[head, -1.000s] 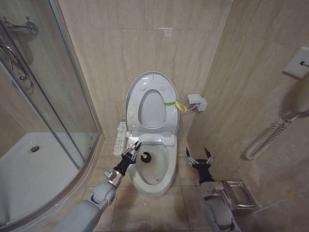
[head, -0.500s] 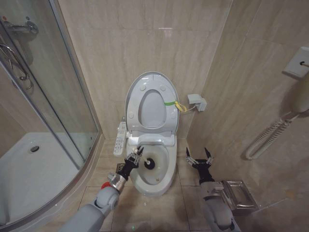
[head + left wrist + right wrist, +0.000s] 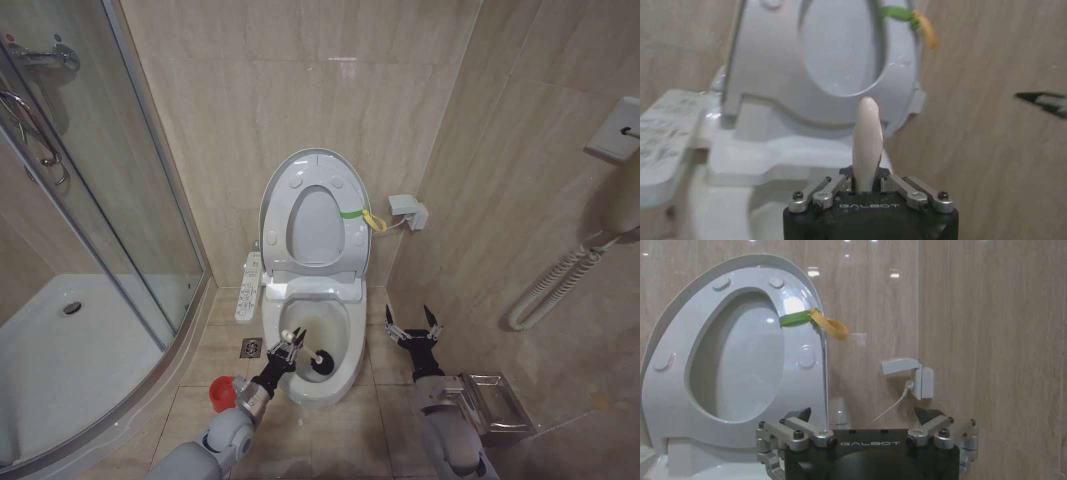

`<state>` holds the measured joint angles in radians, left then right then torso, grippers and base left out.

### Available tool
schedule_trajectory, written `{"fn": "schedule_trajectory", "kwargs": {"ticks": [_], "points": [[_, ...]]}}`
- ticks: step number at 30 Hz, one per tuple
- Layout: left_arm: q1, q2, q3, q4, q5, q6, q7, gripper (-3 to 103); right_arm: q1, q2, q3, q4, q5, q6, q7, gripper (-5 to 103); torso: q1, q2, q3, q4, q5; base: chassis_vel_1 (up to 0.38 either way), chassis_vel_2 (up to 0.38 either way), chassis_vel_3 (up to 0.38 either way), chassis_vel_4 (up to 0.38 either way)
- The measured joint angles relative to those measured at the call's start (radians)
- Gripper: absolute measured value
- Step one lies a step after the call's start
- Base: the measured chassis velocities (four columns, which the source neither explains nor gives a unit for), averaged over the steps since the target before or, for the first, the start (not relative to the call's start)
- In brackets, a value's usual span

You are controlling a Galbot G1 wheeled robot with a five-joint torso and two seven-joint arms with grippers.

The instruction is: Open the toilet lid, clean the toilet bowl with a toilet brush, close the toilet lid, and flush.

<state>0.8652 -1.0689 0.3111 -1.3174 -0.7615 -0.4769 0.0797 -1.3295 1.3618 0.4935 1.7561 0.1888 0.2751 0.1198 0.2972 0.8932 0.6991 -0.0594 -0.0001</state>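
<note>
The toilet lid (image 3: 312, 170) stands raised against the wall with the ring seat up in front of it; its green strap and yellow loop (image 3: 374, 221) hang at its right edge. Below lies the open toilet bowl (image 3: 338, 318). My left gripper (image 3: 287, 352) is shut on the pale handle of the toilet brush (image 3: 322, 362), whose black head sits inside the bowl near its front rim. In the left wrist view the handle (image 3: 867, 135) rises from between the shut fingers (image 3: 815, 196) towards the lid (image 3: 773, 60). My right gripper (image 3: 412, 325) hangs open beside the bowl's right side, facing the lid (image 3: 667, 385).
A red brush holder (image 3: 221, 393) stands on the floor left of the bowl, by my left arm. A floor drain (image 3: 251, 347) and a control panel (image 3: 248, 285) lie at the bowl's left. Glass shower enclosure (image 3: 120, 220) at left; metal rack (image 3: 492, 402) and a wall box (image 3: 408, 210) at right.
My left gripper has drawn the brush from the bowl's back left towards its front rim, nearer to me. The red holder has come into sight. The right arm has stayed still.
</note>
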Motion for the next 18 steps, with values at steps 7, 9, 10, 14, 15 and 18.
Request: {"fn": "schedule_trajectory", "kwargs": {"ticks": [7,9,10,14,15,18], "points": [[-0.037,0.0,-0.027,0.073,-0.012,-0.014,0.015,19,0.0,0.0,0.0,0.0,0.0,0.0,0.0,100,0.0,0.0,0.0,-0.0001,0.0,0.0,0.0,0.0,0.0],[-0.042,0.008,-0.04,0.059,-0.017,-0.016,0.013,19,0.0,0.0,0.0,0.0,0.0,0.0,0.0,100,0.0,0.0,0.0,-0.0001,0.0,0.0,0.0,0.0,0.0],[-0.042,0.008,-0.04,0.059,-0.017,-0.016,0.013,19,0.0,0.0,0.0,0.0,0.0,0.0,0.0,100,0.0,0.0,0.0,-0.0001,0.0,0.0,0.0,0.0,0.0],[-0.031,0.033,-0.043,-0.016,-0.019,-0.006,0.003,19,0.0,0.0,0.0,0.0,0.0,0.0,0.0,100,0.0,0.0,0.0,-0.0002,0.0001,0.0,0.0,0.0,0.0],[-0.017,0.049,-0.04,-0.068,-0.017,0.002,-0.006,19,0.0,0.0,0.0,0.0,0.0,0.0,0.0,100,0.0,0.0,0.0,-0.0001,0.0001,0.0,0.0,0.0,0.0],[0.022,0.074,-0.026,-0.151,0.0,0.013,-0.024,19,0.0,0.0,0.0,0.0,0.0,0.0,0.0,100,0.0,0.0,0.0,-0.0001,0.0001,0.0,0.0,0.0,0.0]]}}
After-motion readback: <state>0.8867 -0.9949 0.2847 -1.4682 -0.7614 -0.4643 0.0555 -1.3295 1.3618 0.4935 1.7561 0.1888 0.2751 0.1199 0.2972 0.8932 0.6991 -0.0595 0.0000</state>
